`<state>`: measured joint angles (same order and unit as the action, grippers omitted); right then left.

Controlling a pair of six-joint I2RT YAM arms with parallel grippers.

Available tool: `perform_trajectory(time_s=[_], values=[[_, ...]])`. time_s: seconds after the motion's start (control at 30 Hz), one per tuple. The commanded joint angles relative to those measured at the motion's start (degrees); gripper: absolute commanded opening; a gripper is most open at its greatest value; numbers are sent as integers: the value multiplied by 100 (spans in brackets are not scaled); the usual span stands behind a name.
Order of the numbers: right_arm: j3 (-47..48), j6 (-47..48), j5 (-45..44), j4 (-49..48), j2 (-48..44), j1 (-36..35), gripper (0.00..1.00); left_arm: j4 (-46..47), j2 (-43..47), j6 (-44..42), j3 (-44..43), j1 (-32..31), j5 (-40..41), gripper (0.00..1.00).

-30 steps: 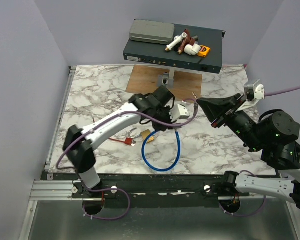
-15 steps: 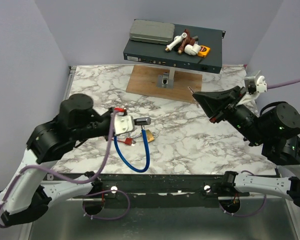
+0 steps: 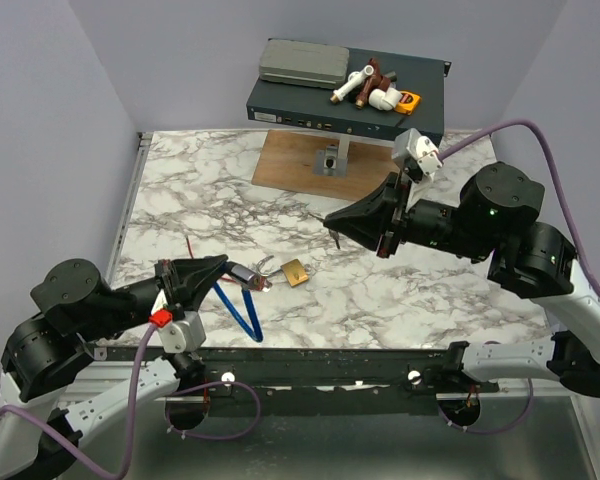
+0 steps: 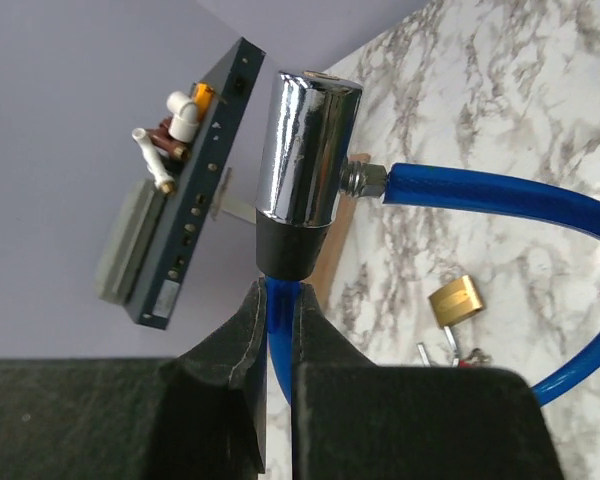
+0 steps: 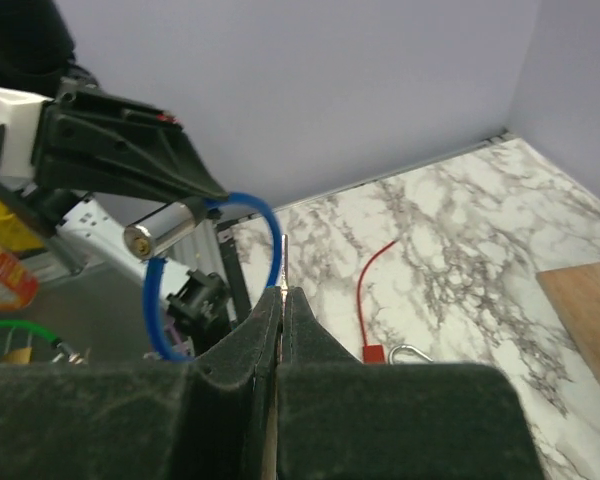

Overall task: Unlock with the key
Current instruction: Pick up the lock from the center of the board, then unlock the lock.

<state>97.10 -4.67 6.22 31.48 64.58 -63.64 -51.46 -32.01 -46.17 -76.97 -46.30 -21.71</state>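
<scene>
Now alignment is in hand: the left tool [image 4: 277,300] is clamped on the blue cable [image 4: 480,185] just under the chrome lock cylinder [image 4: 305,150], raised off the desk [image 3: 430,290], while the right tool [image 5: 282,297], pinched on the key [image 5: 284,262], next needs to bring it squarely to the cylinder's end.

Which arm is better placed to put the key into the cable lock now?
The right. The right hand is shut on the key, and the keyhole end of the chrome lock cylinder faces it. The left hand is occupied, gripping the blue cable just beside that cylinder.
</scene>
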Motion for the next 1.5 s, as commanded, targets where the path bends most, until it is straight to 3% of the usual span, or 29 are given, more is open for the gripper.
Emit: perform_trajectory(time_s=[0.0, 0.33, 0.57, 1.47], values=[[390, 14, 1197, 608, 179, 3, 1, 824, 141, -1120, -33, 12, -38, 0], [594, -69, 1665, 697, 535, 1, 1, 1957, 416, -1688, 703, 9, 485, 0], [922, -117, 1669, 1074, 734, 2, 1, 2209, 377, -1882, 1079, 12, 1153, 0], [620, -357, 1118, 619, 1145, 8, 1, 2049, 48, -1897, 1181, 9, 1463, 0]])
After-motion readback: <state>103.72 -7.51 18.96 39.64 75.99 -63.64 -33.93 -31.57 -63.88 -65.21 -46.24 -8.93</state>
